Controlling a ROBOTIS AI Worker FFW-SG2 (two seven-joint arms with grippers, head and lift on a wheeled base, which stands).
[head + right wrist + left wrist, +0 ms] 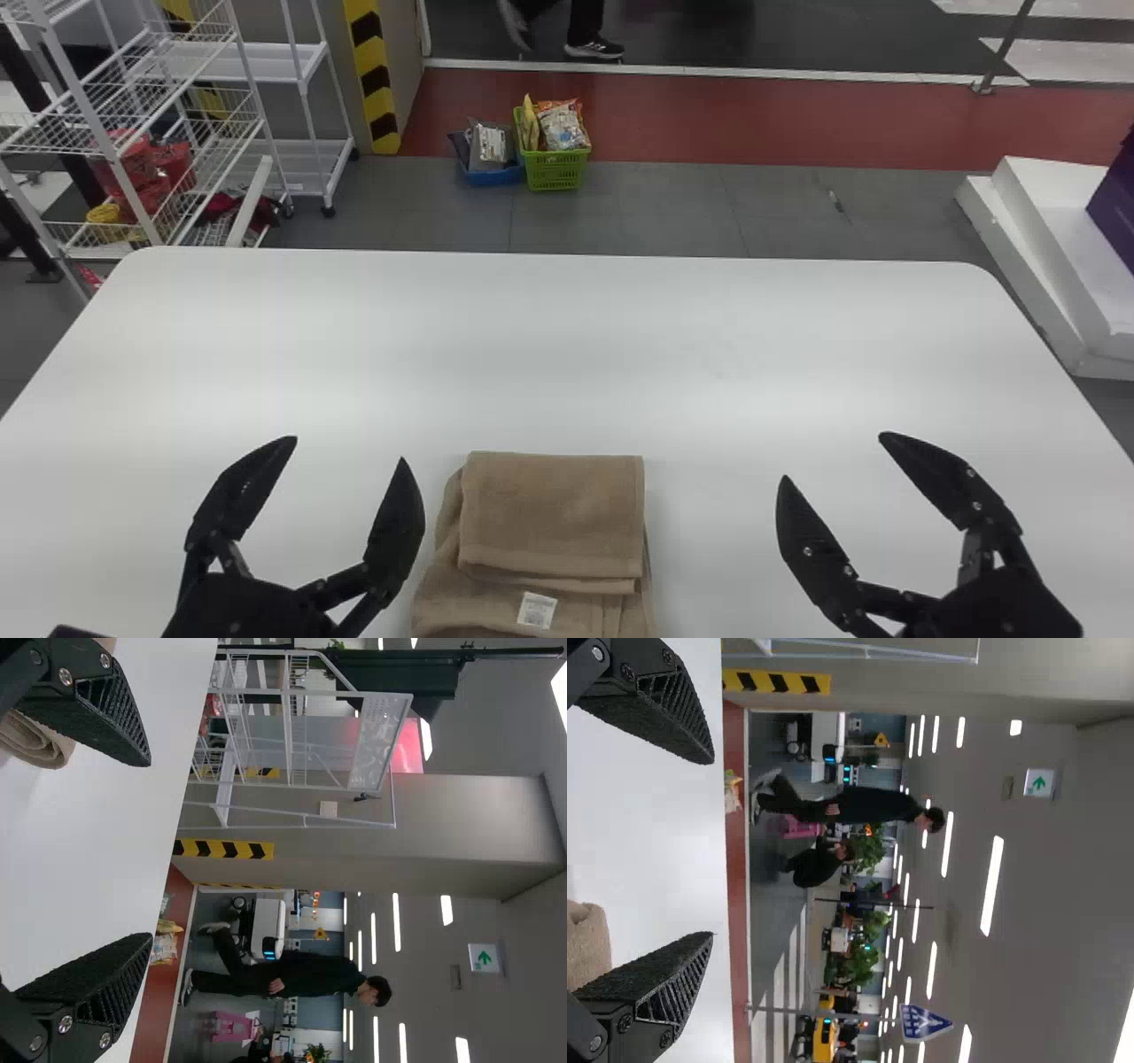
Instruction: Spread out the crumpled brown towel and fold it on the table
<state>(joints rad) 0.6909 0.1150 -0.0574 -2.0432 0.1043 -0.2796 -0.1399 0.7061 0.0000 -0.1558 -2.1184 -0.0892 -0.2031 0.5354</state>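
Towel [551,514]: brown, lying on the white table [567,354] at its near side, folded into a compact stack; runs out of the head view at the bottom edge
Upper panel squared off, smooth on top, with a straight far edge; several layers show along its near edge
Lower part reaches out from under it toward the robot, flatter; white label [537,610] on this part, just nearer the robot than the panel's edge
Left side of the stack bulges a little past the upper panel in a rounded fold
Left gripper [350,447]: to the left of the towel, over the near part of the table; fingers spread wide, nothing held; its inner finger near the towel's left side but apart from it
Right gripper [833,456]: over the table too, well apart from the towel on its right; fingers likewise wide, grip empty
Towel thus between the two, closer to the left one
Left wrist view: a broad gap between the tips of the left gripper [712,849]; a rounded bit of towel beside them
Right wrist view: same wide gap at the right gripper [151,850]; rolled edge of the towel partly behind one finger
Beyond the table, on the floor: green basket [556,168] with packets, blue basket [493,177] beside it; wire rack [190,84] off to the left, striped post [372,75] next to it
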